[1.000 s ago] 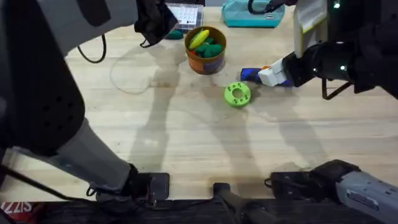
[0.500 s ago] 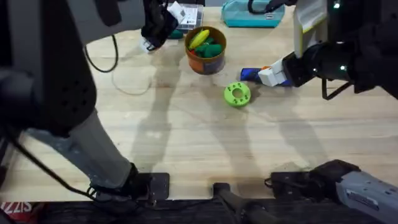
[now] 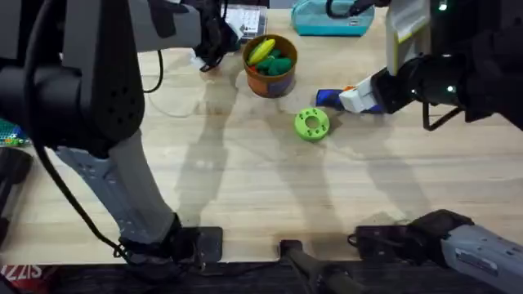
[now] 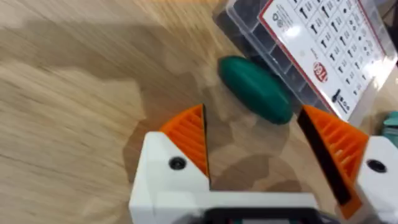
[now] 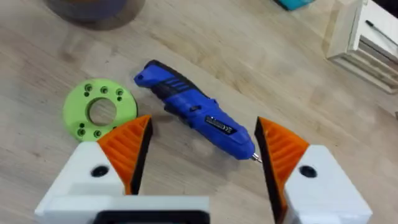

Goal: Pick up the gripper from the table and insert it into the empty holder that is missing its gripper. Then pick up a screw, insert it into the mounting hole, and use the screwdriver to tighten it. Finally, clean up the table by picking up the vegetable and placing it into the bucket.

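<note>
Blue screwdriver (image 5: 198,118) lies on the tabletop (image 3: 261,188) under my wide-open right tool (image 5: 202,152). Far left, my left tool (image 4: 264,140) gapes over the vegetable (image 4: 255,90); I judge cleanup underway: descend, close, carry to the bucket (image 3: 270,64).

screwdriver (image 5: 198,119): blue, flat on table | vegetable (image 4: 255,89): teal, against screw box | bucket (image 3: 270,65): orange, upright

We see a pale wooden surface (image 3: 270,196) carrying the bucket (image 3: 270,65), a lime-green disc (image 3: 311,123), the screwdriver (image 5: 198,118), the vegetable (image 4: 255,89) and a teal pouch (image 3: 331,20).
</note>
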Robot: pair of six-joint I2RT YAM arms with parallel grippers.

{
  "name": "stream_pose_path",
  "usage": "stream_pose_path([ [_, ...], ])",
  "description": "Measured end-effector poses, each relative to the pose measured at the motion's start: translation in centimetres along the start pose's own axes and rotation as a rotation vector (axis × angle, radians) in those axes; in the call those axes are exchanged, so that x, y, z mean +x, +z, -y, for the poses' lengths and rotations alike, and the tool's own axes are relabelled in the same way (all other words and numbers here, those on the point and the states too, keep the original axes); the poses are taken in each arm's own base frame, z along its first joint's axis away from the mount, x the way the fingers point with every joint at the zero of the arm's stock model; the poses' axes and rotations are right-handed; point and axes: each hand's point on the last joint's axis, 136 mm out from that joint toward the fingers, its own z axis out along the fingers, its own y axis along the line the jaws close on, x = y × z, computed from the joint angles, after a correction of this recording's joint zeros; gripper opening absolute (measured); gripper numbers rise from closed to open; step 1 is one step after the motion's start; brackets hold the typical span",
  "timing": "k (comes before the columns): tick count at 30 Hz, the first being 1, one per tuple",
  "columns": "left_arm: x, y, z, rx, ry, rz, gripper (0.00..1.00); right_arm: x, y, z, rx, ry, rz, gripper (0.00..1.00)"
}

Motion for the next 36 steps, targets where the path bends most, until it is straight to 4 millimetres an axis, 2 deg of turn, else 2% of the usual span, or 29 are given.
stream_pose_path([
  [8,-0.9,0.3,-0.2,-0.013,0.042,0.046,0.857,-0.4,0.0,0.1,0.003,0.003,0.015,0.947],
  [12,-0.7,1.5,-0.2,-0.001,0.048,0.052,0.851,-0.4,0.0,0.1,0.003,0.003,0.015,0.947],
  [19,-0.8,1.8,0.0,0.011,0.055,0.058,0.849,-0.4,0.0,0.1,0.002,0.003,0.018,0.947],
  [21,-0.7,1.8,0.0,0.013,0.057,0.056,0.817,-0.5,0.0,0.1,0.003,0.004,0.021,0.947],
  [22,-0.7,1.8,0.1,0.016,0.058,0.054,0.795,-0.5,0.0,0.1,0.003,0.004,0.021,0.947],
  [24,-0.6,1.9,0.2,0.024,0.053,0.048,0.67,-0.5,0.0,0.1,0.003,0.004,0.022,0.947],
  [26,-0.6,1.9,0.6,0.037,0.05,0.047,0.45,-0.5,0.0,0.1,0.003,0.004,0.022,0.947],
  [28,-0.7,1.8,0.8,0.047,0.043,0.048,0.341,-0.5,0.0,0.1,0.003,0.004,0.021,0.947],
  [35,-0.7,1.8,1.2,0.057,0.04,0.045,0.195,-0.5,0.0,0.1,0.003,0.004,0.022,0.947],
  [36,-0.7,1.8,1.2,0.059,0.039,0.045,0.204,-0.5,0.0,0.1,0.003,0.004,0.022,0.947],
])
